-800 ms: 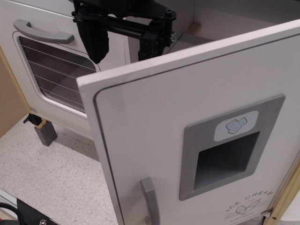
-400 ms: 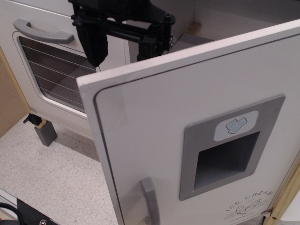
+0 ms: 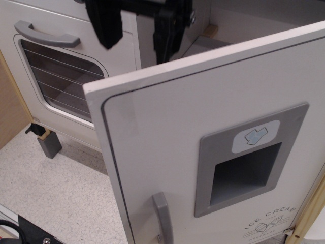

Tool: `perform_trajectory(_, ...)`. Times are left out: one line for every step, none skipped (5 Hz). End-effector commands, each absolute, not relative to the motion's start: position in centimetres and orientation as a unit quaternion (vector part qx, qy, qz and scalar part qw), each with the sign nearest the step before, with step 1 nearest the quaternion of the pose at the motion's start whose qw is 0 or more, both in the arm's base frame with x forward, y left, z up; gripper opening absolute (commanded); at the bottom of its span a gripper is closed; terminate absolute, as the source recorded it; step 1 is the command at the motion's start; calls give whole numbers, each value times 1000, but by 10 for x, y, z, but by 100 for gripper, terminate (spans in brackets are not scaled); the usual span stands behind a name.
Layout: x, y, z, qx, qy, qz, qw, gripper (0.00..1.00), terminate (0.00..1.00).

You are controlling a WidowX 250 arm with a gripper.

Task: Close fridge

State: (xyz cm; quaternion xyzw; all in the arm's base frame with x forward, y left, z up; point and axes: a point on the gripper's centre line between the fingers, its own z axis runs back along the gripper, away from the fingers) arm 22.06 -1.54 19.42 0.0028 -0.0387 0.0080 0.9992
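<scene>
We see the fridge (image 3: pixel 213 152) door standing open, swung out toward the camera, its grey handle (image 3: pixel 162 217) low on the free edge. Above and behind the door's top edge hangs the gripper (image 3: pixel 137 30), fingers spread apart and holding nothing, clear of the door. The oven door (image 3: pixel 61 81) sits behind the fridge door, to its left.

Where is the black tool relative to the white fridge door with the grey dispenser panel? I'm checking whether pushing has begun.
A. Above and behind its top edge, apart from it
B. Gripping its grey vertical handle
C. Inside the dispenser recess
A: the black tool hangs above and behind the top edge of the open white fridge door with the grey dispenser panel, its fingers spread and touching nothing.
</scene>
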Motion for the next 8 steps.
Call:
perform_trajectory(210,-33,239,-26,-73,-45,996,100,0)
perform_trajectory(197,-43,246,-37,-65,-80,994,100,0)
perform_trajectory(182,-49,240,-39,-47,-125,990,100,0)
perform_trajectory(174,-52,232,-5,-52,-145,988,100,0)
perform_trajectory(175,-49,222,24,-68,-142,987,100,0)
perform_trajectory(188,-40,222,30,-78,-117,990,100,0)
perform_trajectory(203,-33,224,41,-84,-89,992,100,0)
perform_trajectory(215,-27,226,44,-78,-68,994,100,0)
